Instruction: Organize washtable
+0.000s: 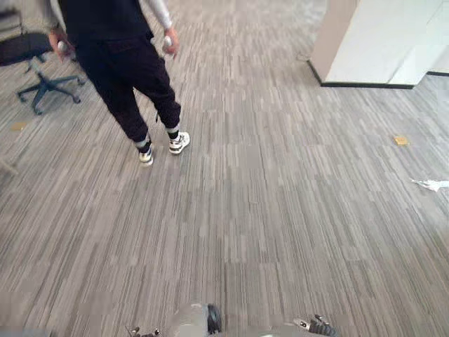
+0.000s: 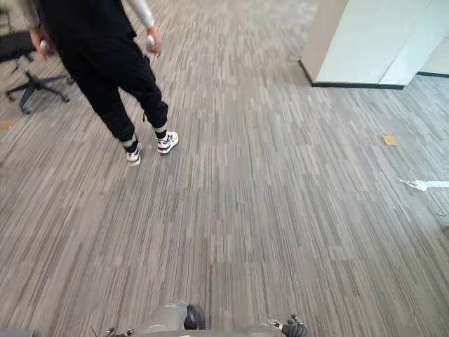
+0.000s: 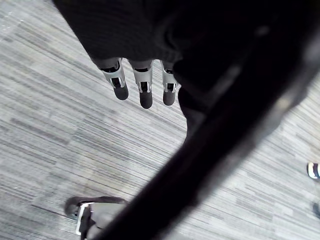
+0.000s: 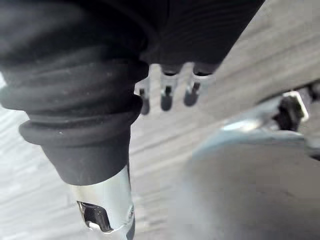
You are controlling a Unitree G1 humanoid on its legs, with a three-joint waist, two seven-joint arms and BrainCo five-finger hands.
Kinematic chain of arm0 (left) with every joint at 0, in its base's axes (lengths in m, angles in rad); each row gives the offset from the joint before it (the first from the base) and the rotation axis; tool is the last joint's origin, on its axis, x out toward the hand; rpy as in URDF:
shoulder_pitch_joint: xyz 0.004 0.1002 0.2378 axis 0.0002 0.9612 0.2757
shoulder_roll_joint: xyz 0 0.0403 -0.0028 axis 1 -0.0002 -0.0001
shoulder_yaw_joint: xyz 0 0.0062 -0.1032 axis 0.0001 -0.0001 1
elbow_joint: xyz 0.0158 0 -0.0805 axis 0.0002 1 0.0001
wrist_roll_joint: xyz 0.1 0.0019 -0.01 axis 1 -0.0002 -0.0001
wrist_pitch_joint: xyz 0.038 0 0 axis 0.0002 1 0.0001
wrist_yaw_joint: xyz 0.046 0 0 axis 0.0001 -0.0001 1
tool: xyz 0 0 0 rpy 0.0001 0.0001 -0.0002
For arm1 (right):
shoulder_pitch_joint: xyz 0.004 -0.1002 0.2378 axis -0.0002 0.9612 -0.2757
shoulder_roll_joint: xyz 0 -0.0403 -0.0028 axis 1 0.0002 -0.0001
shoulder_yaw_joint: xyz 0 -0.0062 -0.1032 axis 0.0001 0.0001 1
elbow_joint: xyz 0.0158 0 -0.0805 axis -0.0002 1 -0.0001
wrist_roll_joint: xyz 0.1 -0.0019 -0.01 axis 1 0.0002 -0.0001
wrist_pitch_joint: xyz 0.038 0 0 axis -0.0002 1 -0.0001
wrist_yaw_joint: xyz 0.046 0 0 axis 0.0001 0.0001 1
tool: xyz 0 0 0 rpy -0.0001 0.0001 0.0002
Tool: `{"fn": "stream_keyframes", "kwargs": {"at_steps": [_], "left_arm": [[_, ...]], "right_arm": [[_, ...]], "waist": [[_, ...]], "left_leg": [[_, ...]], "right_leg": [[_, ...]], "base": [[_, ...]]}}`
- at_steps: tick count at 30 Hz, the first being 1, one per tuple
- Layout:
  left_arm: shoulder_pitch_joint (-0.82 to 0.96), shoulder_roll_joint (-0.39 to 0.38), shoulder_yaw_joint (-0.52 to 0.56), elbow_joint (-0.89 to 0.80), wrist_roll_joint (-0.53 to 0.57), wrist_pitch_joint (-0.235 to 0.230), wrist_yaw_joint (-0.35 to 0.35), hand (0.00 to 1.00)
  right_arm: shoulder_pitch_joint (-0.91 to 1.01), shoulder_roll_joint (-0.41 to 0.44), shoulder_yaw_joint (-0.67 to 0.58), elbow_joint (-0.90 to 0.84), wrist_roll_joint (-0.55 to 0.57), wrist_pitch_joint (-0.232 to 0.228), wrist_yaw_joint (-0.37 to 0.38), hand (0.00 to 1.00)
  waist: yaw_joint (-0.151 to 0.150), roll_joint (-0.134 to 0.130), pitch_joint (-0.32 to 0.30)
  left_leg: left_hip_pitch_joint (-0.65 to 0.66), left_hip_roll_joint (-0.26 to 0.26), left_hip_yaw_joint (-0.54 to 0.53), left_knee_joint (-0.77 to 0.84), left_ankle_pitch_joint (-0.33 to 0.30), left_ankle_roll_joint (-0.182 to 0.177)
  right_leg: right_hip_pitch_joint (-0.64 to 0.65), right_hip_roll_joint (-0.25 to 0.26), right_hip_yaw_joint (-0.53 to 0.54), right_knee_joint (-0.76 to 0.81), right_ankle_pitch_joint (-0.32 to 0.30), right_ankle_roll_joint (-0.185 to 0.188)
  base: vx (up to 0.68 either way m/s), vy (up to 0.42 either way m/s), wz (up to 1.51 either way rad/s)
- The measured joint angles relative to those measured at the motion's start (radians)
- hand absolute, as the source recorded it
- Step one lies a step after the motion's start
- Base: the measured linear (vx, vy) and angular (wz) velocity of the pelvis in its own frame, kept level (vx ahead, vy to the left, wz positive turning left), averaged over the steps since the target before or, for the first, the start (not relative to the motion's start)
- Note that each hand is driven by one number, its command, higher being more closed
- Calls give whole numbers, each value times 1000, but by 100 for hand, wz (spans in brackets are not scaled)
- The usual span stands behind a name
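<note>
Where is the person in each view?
Left eye view: person upper left, by the office chair.
Right eye view: upper left too, same chair.
Left wrist view: one shoe, likely theirs.
Right wrist view: carpet beyond the right hand.
Shared landmark: striped carpet.

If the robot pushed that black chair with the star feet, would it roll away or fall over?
It would probably roll: the chair stands on a star-shaped base that seems to end in casters. The carpet may slow it, so likely not far. A push high up might spin or tip it, since the seat sits on one thin post.
</note>
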Motion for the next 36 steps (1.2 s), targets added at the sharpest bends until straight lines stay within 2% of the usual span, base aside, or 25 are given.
{"fn": "stream_keyframes", "kwargs": {"at_steps": [2,5,6,7,8,10,11,12,13,14,15,16,17,18,19,22,23,24,25,26,29,31,33,34,36], "left_arm": [[-2,1,-6,1,0,0,0,0],[-27,-1,-5,1,-1,-1,1,0],[-38,-7,-5,1,-1,-3,0,0],[-43,-11,-5,1,-1,-3,1,0],[-45,-21,-5,1,-1,-5,2,0],[-37,-32,14,-2,-1,-7,4,0],[-24,-35,33,-8,0,-8,3,0],[-13,-39,56,-13,1,-8,5,0],[-7,-49,58,-15,1,-8,4,0],[1,-70,75,-28,0,-8,1,0],[1,-79,87,-36,0,-7,2,0],[2,-109,115,-49,-2,-6,3,0],[7,-118,125,-53,-2,-6,3,0],[8,-114,124,-53,-2,-5,2,0],[5,-107,115,-57,-2,-6,2,0],[4,-95,96,-60,-2,-8,5,0],[5,-93,78,-60,-2,-9,7,0],[4,-94,75,-59,-2,-8,7,0],[4,-98,75,-56,-2,-8,8,0],[0,-87,80,-49,-2,-7,8,0],[-1,-63,76,-42,0,-7,7,0],[-13,-49,66,-22,0,-7,6,0],[-9,-37,34,-7,1,-7,5,0],[-6,0,-69,39,21,-7,1,0],[-6,0,-69,39,21,-7,1,0]], "right_arm": [[3,0,-10,-12,3,-3,7,0],[8,3,-8,-25,4,-9,8,0],[6,2,-9,-32,5,-11,7,0],[6,0,-9,-41,6,-11,6,0],[15,-2,-9,-60,6,-11,5,0],[33,1,-4,-76,10,-11,5,0],[52,7,8,-85,12,-11,4,0],[59,10,33,-86,14,-8,4,0],[57,0,38,-87,10,-5,6,0],[65,-18,55,-98,8,0,8,0],[65,-30,65,-102,6,0,9,0],[65,-51,82,-105,5,1,9,0],[62,-60,87,-104,6,1,5,0],[59,-61,89,-102,6,3,5,0],[55,-57,93,-98,6,7,3,0],[49,-46,87,-88,6,7,-13,0],[43,-43,68,-70,6,6,-16,0],[44,-45,67,-68,6,6,-16,0],[44,-49,66,-70,6,6,-17,0],[44,-29,58,-70,6,8,-17,0],[64,-5,28,-63,9,5,-19,0],[65,3,10,-59,10,5,-18,0],[67,1,8,-51,10,5,-17,0],[43,-36,32,-3,7,7,-16,0],[43,-36,32,-3,7,8,-16,0]], "waist": [[-14,16,0],[-23,19,0],[-33,25,0],[-39,33,2],[-41,44,5],[-40,47,7],[-39,33,1],[-37,21,-6],[-35,36,-6],[-33,53,-12],[-29,73,-11],[-12,101,-8],[-2,103,-3],[-1,103,-3],[-4,91,4],[-7,77,9],[-8,75,5],[-7,80,-2],[-11,93,-7],[-8,71,-20],[-10,35,-44],[-10,29,-52],[-9,38,-55],[-11,60,-45],[-11,60,-45]], "left_leg": [[146,-1,22,-111,10,-7],[240,10,36,-178,11,-9],[257,22,38,-191,11,-9],[269,34,37,-198,11,-10],[290,46,33,-211,13,-16],[327,56,24,-217,5,-70],[357,57,5,-201,-15,-104],[367,68,-23,-141,-32,-132],[354,97,-38,-80,-31,-133],[278,155,-81,120,-6,-135],[227,188,-109,227,27,-111],[134,245,-159,429,159,-67],[61,287,-194,570,204,-72],[31,295,-204,611,193,-77],[-5,291,-212,630,164,-105],[-23,280,-154,439,122,-129],[23,256,-122,149,117,-148],[50,246,-108,1,137,-151],[77,238,-101,-182,193,-168],[110,209,-77,-247,216,-181],[129,165,-75,-329,234,-172],[146,137,-73,-364,241,-162],[186,109,-58,-398,242,-160],[236,47,-69,-513,286,-132],[236,47,-69,-513,286,-132]], "right_leg": [[-67,9,-119,22,-91,-133],[-136,41,-219,-160,-166,-173],[-168,61,-251,-308,-167,-177],[-190,75,-265,-424,-157,-178],[-215,92,-260,-556,-110,-180],[-212,107,-232,-709,7,-189],[-210,103,-212,-710,82,-204],[-208,103,-198,-651,120,-168],[-204,116,-211,-620,96,-181],[-172,147,-221,-614,48,-189],[-161,164,-229,-608,29,-197],[-138,206,-231,-607,2,-220],[-108,237,-224,-616,-19,-239],[-92,245,-222,-624,-27,-246],[-47,251,-212,-653,-35,-251],[43,251,-192,-739,-31,-245],[73,248,-185,-774,-28,-239],[73,250,-183,-784,-29,-235],[67,260,-179,-789,-35,-225],[66,241,-167,-795,-38,-211],[72,213,-167,-837,-31,-191],[105,192,-174,-880,-18,-170],[136,171,-163,-916,-9,-155],[143,151,-150,-973,29,-127],[143,151,-150,-973,29,-127]], "base": [[463,115,-50],[315,4,-30],[284,-43,10],[426,-89,20],[431,-111,24],[400,-128,31],[492,-246,45],[582,-307,34],[463,-314,28],[326,-226,8],[385,-247,-13],[455,-236,-47],[447,-228,-50],[371,-180,-40],[323,-144,-27],[255,-86,-21],[280,-31,-21],[272,48,-21],[205,112,-18],[204,114,-9],[175,100,7],[192,163,13],[93,140,-5],[45,63,-5],[0,0,0]]}}
